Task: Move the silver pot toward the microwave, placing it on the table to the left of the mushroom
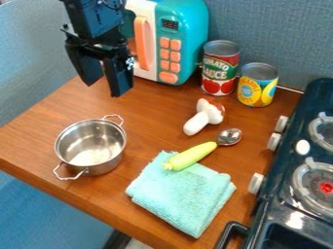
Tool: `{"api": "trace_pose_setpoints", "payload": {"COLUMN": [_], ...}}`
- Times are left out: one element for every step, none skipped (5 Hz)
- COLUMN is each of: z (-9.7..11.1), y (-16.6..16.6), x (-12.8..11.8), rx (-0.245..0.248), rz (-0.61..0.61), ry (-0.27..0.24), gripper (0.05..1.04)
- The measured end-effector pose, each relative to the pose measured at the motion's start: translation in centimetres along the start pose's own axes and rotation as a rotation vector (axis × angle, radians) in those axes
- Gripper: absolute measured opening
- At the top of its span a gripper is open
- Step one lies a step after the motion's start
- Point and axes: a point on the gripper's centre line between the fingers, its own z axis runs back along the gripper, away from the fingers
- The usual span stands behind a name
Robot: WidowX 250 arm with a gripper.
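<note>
The black gripper (105, 88) hangs at the upper left, in front of the toy microwave (182, 41) and above the wooden surface, its fingers apart with nothing between them. Below it stands a silver two-handled pot (91, 146), upright, with nothing seen inside. A folded turquoise cloth (182, 194) lies near the front edge. Across the cloth's upper edge rests the yellow-green handle (191, 156) of a spoon (229, 137), whose metal bowl lies on the wood. Just behind is a toy mushroom (205, 115) with a white stem and a reddish-brown and white cap, lying on its side.
At the back, a red tomato can (220, 68) stands beside a shorter yellow and blue can (257, 85), right of the microwave. A dark toy stove (292, 180) with white knobs borders the right side. Blue-grey walls rise behind and at left.
</note>
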Motion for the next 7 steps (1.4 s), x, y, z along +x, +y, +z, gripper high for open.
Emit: {"api": "trace_pose_setpoints", "payload": {"z": [-0.8, -3.8, -4.4, -6.0, -9.0, -10.1, -11.1], "y": [0.0, 0.0, 0.0, 0.2, -0.1, 0.0, 0.2], "x": [-0.3, -1.0, -0.9, -1.5, -2.3, -2.7, -2.5], "rx": [-0.003, 0.075, 0.143, 0.155, 0.097, 0.079, 0.073], "rz": [0.012, 0.028, 0.067, 0.108, 0.111, 0.124, 0.143], "ry": [0.018, -0.017, -0.039, -0.02, 0.072, 0.112, 0.144], "gripper": [1.001, 1.001, 1.001, 1.001, 1.001, 1.001, 1.001]}}
